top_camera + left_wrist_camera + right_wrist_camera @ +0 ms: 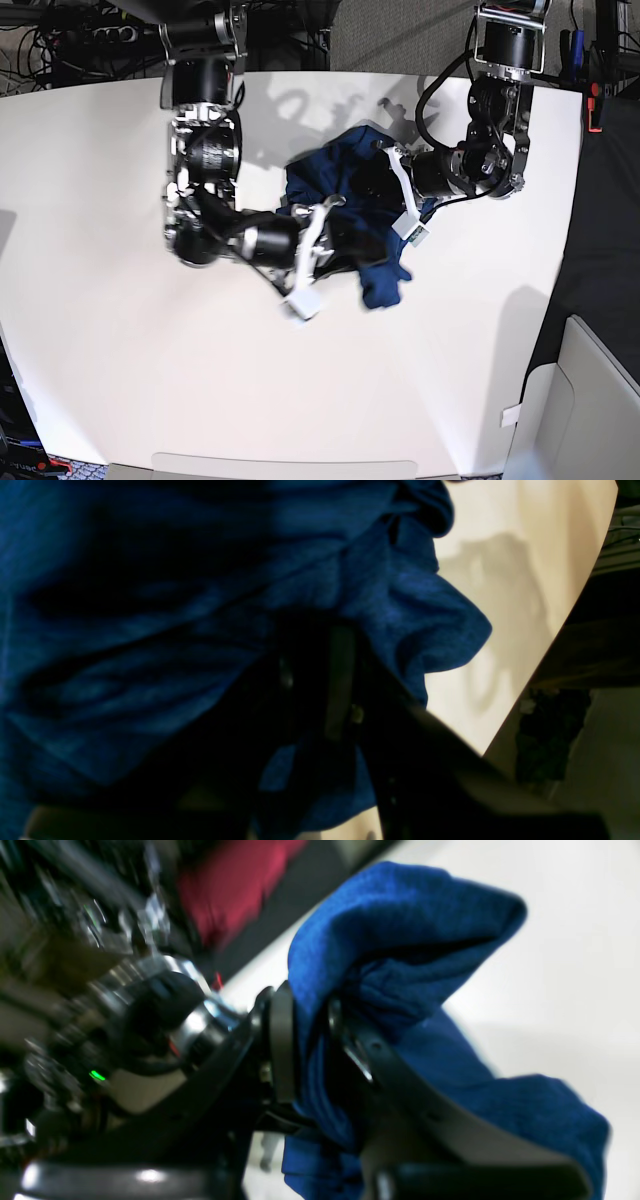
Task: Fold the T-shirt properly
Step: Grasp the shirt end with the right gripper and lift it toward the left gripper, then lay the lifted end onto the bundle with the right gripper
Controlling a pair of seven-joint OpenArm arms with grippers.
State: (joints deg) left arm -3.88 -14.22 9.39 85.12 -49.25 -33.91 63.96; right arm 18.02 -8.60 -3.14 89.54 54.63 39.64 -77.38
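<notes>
In the base view, left to right, the right pincer (pixel 318 222) is clamping 1 bunched edge of the dark blue heathered knit T-shirt (pixel 385 280), which is lying crumpled mid-way across the white surface (pixel 110 340) between 2 arms, while the left pincer (pixel 392 172) is pinching its opposite edge, leaving no readable long axis.

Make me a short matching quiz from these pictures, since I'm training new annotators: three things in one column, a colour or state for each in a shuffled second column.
Column one:
1. T-shirt
2. right gripper
3. table

Column two:
A. white and bare where it shows
B. dark blue, bunched up
C. clamped on a fold of cloth

Pairs: 1-B, 2-C, 3-A.
</notes>
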